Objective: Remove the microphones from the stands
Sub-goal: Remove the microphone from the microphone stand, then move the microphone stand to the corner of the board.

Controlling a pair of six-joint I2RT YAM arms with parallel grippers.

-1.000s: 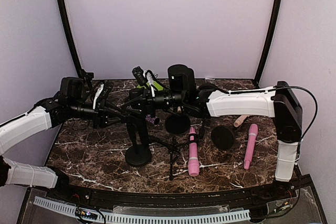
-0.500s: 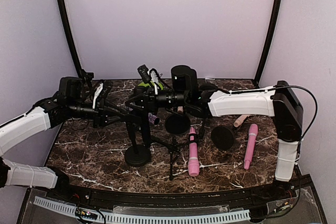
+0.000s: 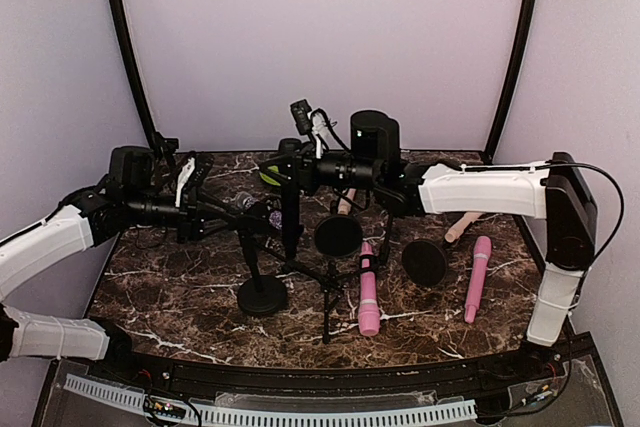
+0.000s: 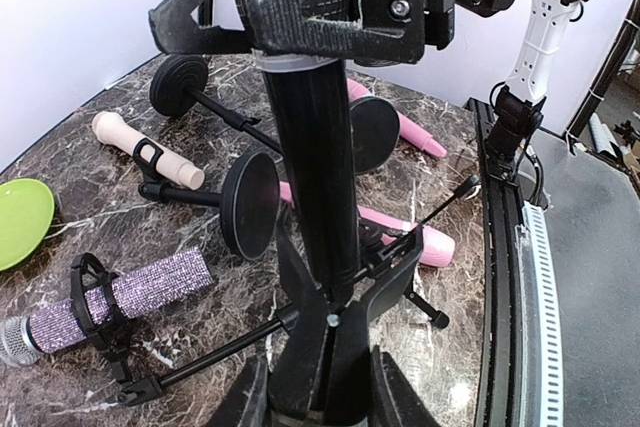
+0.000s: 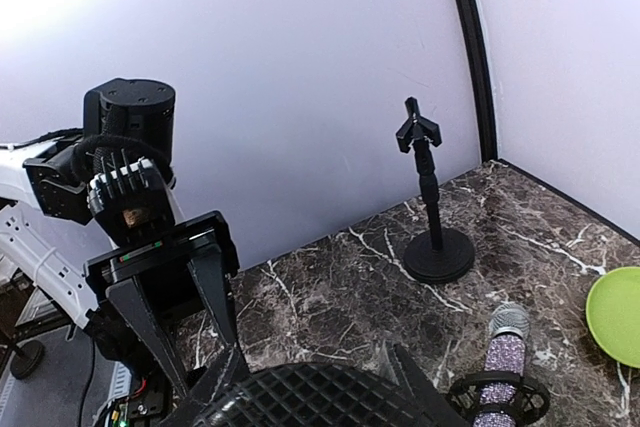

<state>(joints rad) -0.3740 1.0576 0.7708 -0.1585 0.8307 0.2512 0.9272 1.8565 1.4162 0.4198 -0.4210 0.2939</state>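
Observation:
A black microphone (image 3: 290, 222) hangs upright with my right gripper (image 3: 297, 169) shut on its upper part. In the right wrist view its mesh head (image 5: 300, 402) fills the space between the fingers. The black stand (image 3: 263, 295) rests on its round base on the marble table. My left gripper (image 3: 245, 215) is shut on the stand's top clip (image 4: 330, 347). In the left wrist view the microphone's body (image 4: 312, 147) rises straight up from between the clip's prongs. Its lower end is well below the prong tips.
Two pink microphones (image 3: 368, 292) (image 3: 477, 277) lie on the table at the right. Other stands with round bases (image 3: 338, 237) (image 3: 425, 262) lie beside them. A purple glitter microphone (image 4: 110, 297), a cream one (image 4: 140, 152) and a green plate (image 4: 20, 222) are at the back.
My right gripper has risen and shifted right with the black microphone, drawing it up out of the clip. The left gripper has kept its hold on the stand.

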